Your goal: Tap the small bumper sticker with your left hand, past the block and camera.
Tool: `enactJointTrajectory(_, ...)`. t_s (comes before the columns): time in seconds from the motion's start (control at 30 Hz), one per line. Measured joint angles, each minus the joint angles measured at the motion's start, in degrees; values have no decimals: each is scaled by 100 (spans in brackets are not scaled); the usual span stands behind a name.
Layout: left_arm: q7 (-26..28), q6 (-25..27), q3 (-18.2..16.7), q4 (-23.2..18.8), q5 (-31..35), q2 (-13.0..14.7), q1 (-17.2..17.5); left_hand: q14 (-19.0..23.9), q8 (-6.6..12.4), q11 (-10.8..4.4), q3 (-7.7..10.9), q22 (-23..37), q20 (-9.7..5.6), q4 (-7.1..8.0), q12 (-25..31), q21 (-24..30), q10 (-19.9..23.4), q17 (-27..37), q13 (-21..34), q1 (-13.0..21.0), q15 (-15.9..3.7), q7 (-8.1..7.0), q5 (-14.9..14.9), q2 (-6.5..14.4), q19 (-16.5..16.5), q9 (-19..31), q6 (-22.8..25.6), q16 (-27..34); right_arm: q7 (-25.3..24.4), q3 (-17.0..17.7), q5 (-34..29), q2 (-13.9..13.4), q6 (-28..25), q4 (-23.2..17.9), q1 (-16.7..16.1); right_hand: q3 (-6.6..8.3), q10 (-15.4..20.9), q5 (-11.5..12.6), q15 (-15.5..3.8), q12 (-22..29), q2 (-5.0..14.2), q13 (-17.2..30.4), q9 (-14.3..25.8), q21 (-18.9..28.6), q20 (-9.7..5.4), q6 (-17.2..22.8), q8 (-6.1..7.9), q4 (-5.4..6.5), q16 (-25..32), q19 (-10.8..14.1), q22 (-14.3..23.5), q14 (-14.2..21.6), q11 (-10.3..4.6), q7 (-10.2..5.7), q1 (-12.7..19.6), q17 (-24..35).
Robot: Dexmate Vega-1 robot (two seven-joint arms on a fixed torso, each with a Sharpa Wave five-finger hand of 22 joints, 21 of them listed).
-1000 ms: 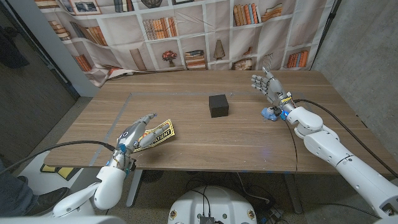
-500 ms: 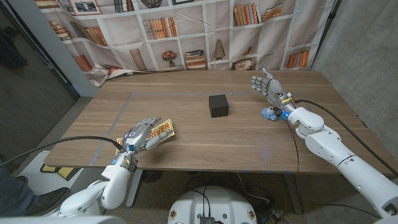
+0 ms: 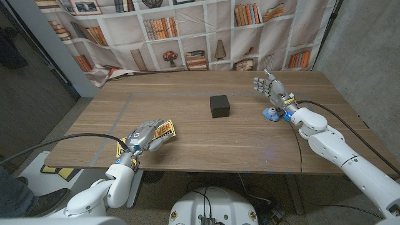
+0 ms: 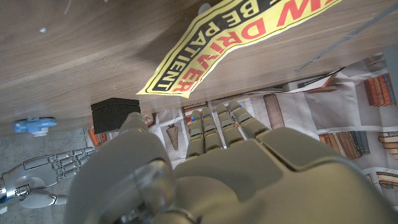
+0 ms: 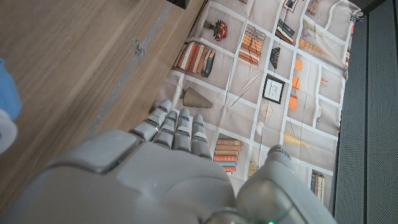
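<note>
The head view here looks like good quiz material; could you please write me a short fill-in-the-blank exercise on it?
1. The left hand lies over the ____ bumper sticker.
2. The block near the table's middle is ____ in colour.
3. The small blue object lies beside the ____ hand.

Missing words: yellow; black; right

I stand at a brown wooden table [image 3: 187,150]. On it lie a yellow bumper sticker [image 3: 164,130], a black cube block [image 3: 219,105] and a small blue toy camera [image 3: 271,113].
</note>
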Motion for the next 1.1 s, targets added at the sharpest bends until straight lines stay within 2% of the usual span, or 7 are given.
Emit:
enactJointTrajectory(0.47, -224, -11, 371, 224, -336, -28, -456, 53, 0, 64, -307, 0, -1, 306, 0, 0, 142, 27, 21, -570, -9, -51, -40, -265, 2, -1, 236, 0, -102, 46, 5, -34, -36, -81, -96, 0, 0, 0, 0, 0, 0, 0, 0, 0, 20, 0, 0, 0, 0, 21, 30, 0, 0, 0, 0, 0)
enactJointTrajectory(0.5, -237, -7, 376, 226, -345, -27, -462, 53, 0, 64, -307, 0, -1, 307, 0, 0, 142, 27, 16, -624, -9, -50, -40, -212, 2, -1, 258, 0, -110, 50, 5, -35, -37, -83, -99, 0, 0, 0, 0, 0, 0, 0, 0, 0, 20, 0, 0, 0, 0, 21, 30, 0, 0, 0, 0, 0)
enactJointTrajectory(0.77, -416, 83, 575, 278, -421, 19, -712, 125, 48, -39, -410, -1, -21, 409, 0, -43, 306, 24, 12, -803, -80, -113, -40, -260, 23, -17, 500, 1, -136, 67, 5, -39, -37, -93, -120, 0, 0, 0, 0, 0, 0, 0, 0, -49, 21, 0, 0, 0, 0, 20, 29, 0, 0, 0, 0, 0)
enactJointTrajectory(1.1, -614, 158, 791, 335, -423, 75, -957, 228, 91, -95, -435, -1, -52, 433, 40, -44, 466, 10, 13, -803, -120, -142, -40, -258, 54, -17, 716, 33, -168, 84, 1, -54, -37, -127, -141, 0, 0, 0, 0, -29, 0, 0, 0, -49, 21, 0, 0, 0, 0, 20, 29, 0, 0, 0, 0, 0)
